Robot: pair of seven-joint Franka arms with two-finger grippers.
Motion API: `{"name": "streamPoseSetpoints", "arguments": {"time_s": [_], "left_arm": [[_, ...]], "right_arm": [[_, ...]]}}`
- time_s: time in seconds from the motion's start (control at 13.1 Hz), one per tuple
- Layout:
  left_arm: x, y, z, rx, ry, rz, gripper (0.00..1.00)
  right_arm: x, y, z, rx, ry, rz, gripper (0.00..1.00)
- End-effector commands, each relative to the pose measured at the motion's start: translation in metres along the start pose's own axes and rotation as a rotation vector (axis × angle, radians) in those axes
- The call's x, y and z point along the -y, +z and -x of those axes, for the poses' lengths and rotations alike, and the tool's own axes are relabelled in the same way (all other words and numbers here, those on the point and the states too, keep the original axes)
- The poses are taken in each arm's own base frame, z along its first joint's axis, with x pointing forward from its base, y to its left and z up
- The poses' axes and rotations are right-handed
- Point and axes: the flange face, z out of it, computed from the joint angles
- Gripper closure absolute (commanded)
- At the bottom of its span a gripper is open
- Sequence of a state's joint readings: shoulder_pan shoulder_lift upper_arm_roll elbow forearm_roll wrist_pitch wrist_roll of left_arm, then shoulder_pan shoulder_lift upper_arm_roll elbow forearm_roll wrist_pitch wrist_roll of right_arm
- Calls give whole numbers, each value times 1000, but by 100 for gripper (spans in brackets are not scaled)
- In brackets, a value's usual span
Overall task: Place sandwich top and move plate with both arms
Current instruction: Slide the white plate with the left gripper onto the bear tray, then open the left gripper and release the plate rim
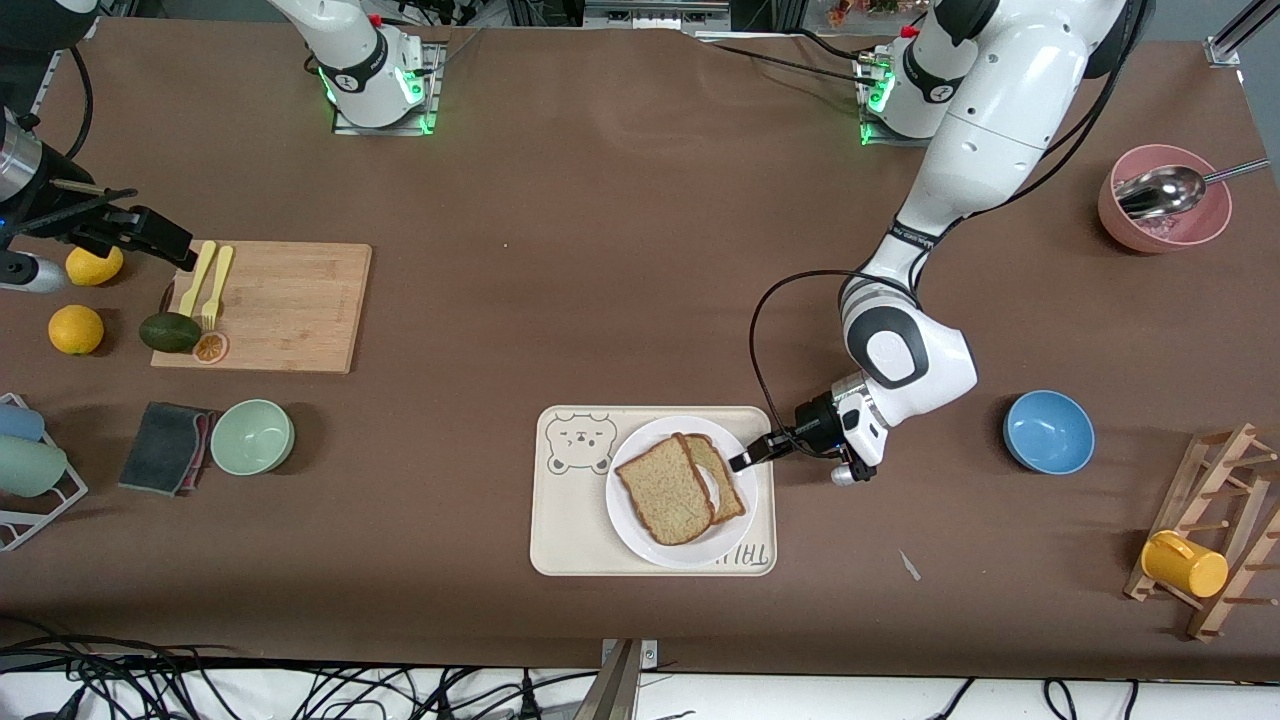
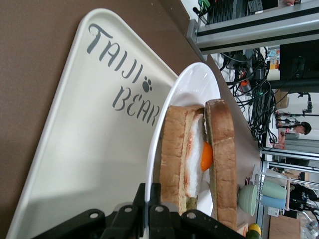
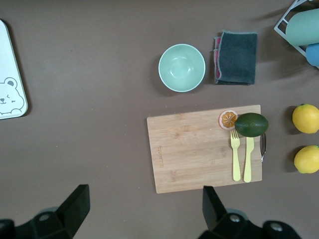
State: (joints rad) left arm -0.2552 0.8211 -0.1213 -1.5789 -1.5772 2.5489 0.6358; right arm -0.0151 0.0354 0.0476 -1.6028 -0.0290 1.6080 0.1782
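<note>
Sandwich top (image 1: 663, 489) lies on the plate (image 1: 733, 520), tilted over the egg slice (image 1: 722, 478) beneath it; the left wrist view shows the two slices apart at one edge with the fried egg (image 2: 205, 156) between them. Plate is held just above the cream tray (image 1: 570, 525), at the tray's end toward the left arm, beside the bear drawing (image 1: 581, 441). Left claw (image 1: 741, 461) is low at the plate's rim on the side toward the left arm's end of the worktop (image 1: 600, 250); its fingers (image 2: 149, 219) are pressed together with the rim running in between them, so it reads as pinching the plate. Right claw (image 1: 165, 245) waits raised over the cutting board's (image 1: 290, 305) edge at the right arm's end, fingers (image 3: 75, 204) spread wide, nothing in them. On the board: yellow fork (image 1: 217, 287) and knife (image 1: 197, 277), avocado (image 1: 169, 331), orange slice (image 1: 210, 347).
</note>
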Motion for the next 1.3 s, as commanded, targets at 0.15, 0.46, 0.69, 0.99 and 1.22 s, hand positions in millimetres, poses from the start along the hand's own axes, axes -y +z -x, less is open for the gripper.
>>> {"name": "streamPoseSetpoints", "arguments": {"time_s": [0.15, 0.46, 0.69, 0.99, 1.22], "left_arm": [[3, 24, 13, 4, 2, -36, 100], [1, 19, 9, -4, 13, -33, 74], [6, 7, -1, -7, 32, -50, 12], [0, -30, 15, 20, 51, -93, 1], [-15, -70, 32, 14, 44, -106, 1]], "right_arm": [[4, 1, 0, -3, -22, 9, 0], [4, -1, 1, -7, -22, 7, 0], [2, -1, 0, -7, -19, 7, 0], [4, -2, 1, -10, -22, 6, 0], [4, -5, 0, -33, -17, 2, 1]]}}
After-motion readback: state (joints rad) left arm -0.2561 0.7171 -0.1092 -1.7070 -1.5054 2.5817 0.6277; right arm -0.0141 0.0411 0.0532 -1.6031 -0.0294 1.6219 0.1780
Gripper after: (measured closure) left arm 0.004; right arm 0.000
